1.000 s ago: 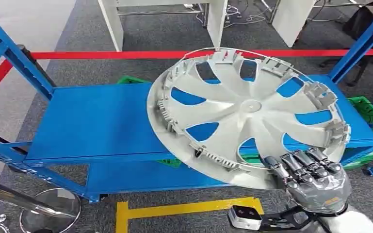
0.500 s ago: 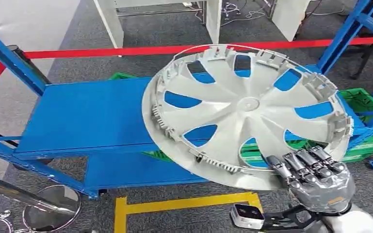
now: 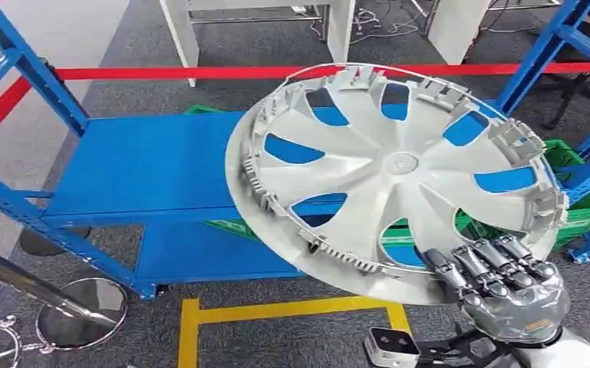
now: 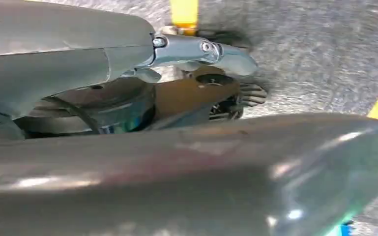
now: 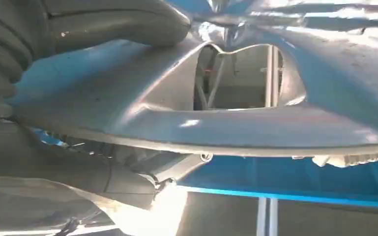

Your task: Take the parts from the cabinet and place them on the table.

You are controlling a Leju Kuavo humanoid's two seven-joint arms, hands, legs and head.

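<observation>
Hubcap [image 3: 387, 180], silver and spoked, fills the centre-right of the head view, tilted with its inner face up, its lower-right rim gripped by the right hand [image 3: 506, 287]. Green crates [image 3: 583, 195] sit behind it, contents hidden. Blue shelving [image 3: 146, 169] stands on grey carpet [image 3: 123, 100] marked with yellow tape [image 3: 161, 73].
</observation>
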